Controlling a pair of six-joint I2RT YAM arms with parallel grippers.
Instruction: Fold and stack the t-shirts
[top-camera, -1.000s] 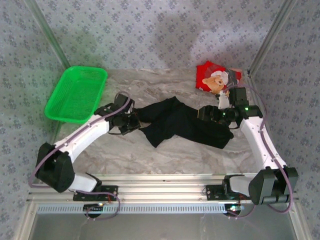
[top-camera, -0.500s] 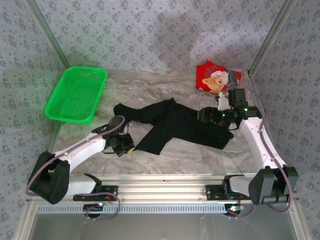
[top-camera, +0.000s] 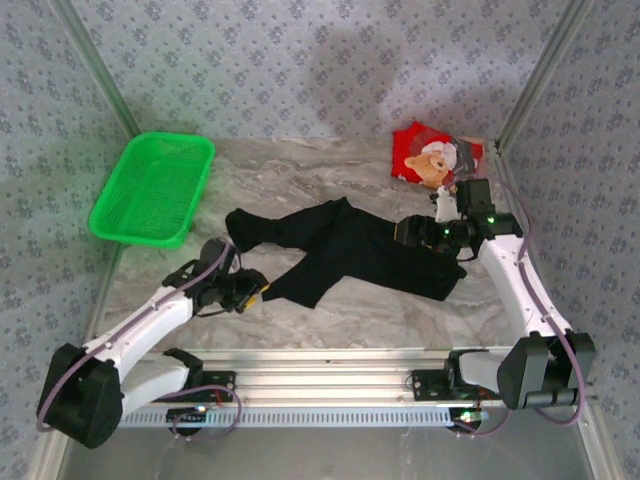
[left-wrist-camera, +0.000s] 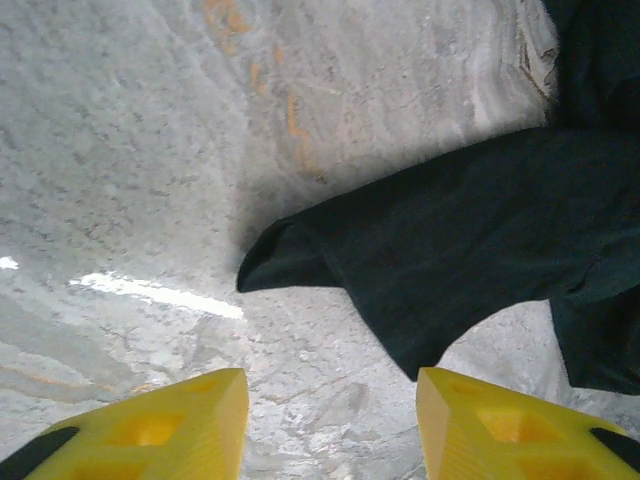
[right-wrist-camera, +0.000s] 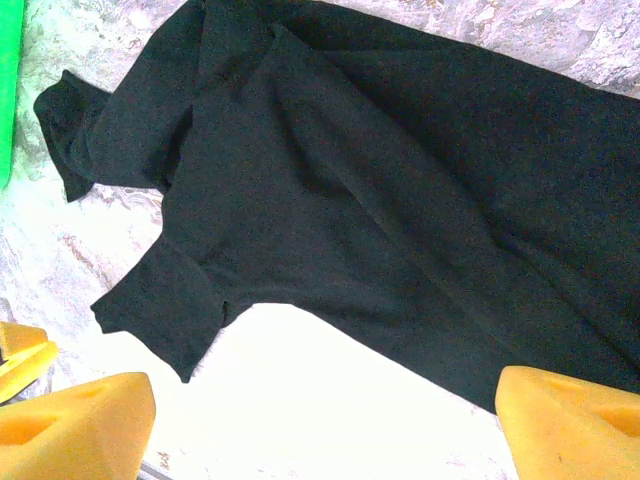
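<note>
My left gripper (left-wrist-camera: 330, 425) sits released, empty, just beside a sleeve of the black t-shirt (left-wrist-camera: 480, 240). I see my right gripper (right-wrist-camera: 325, 425) spread wide above it.

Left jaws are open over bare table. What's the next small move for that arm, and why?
Probably ease the left gripper forward to the nearest corner of the black shirt and close on it. The jaws stand open with bare table between them, that corner lies just ahead, and the shirt is crumpled, so it needs pulling flat before folding.
</note>
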